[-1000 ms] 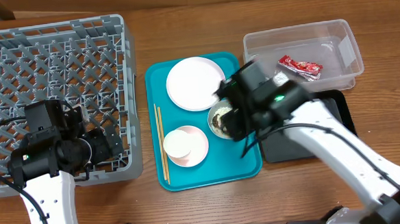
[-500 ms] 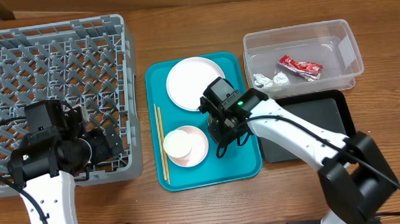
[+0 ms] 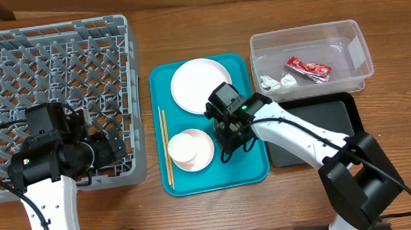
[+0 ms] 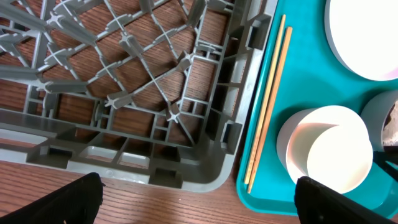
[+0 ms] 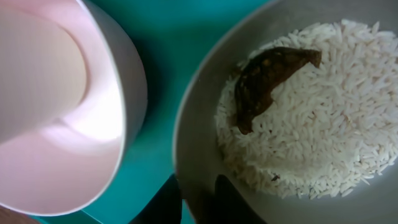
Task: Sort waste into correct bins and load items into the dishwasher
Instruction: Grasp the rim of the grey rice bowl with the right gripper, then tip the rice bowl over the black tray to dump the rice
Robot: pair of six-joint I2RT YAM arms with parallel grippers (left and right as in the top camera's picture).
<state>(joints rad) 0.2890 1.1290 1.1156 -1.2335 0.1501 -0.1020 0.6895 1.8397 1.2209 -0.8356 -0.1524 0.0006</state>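
My right gripper (image 3: 227, 130) is low over the teal tray (image 3: 254, 170), and its fingers (image 5: 199, 202) are closing on the rim of the grey-green bowl (image 5: 199, 124). The bowl holds white rice (image 5: 336, 112) and a brown food scrap (image 5: 261, 78). From overhead the arm hides most of the bowl. The pink bowl (image 3: 202, 155) with the white cup (image 3: 181, 148) in it sits just left, beside the chopsticks (image 3: 166, 149). The white plate (image 3: 200, 86) lies behind. The red wrapper (image 3: 307, 68) and the napkin (image 3: 274, 82) lie in the clear tub (image 3: 349, 33). My left gripper (image 3: 112, 149) is open and empty by the dish rack (image 3: 54, 59).
The black tray (image 3: 325, 119) lies in front of the clear tub, right of the teal tray. In the left wrist view the rack's corner (image 4: 205, 168) and the chopsticks (image 4: 267, 106) lie ahead of the open fingers (image 4: 199, 205), with bare wood below.
My right arm has swung in and settled low over the grey-green bowl. The napkin in the clear tub has come into view. The left arm has not moved.
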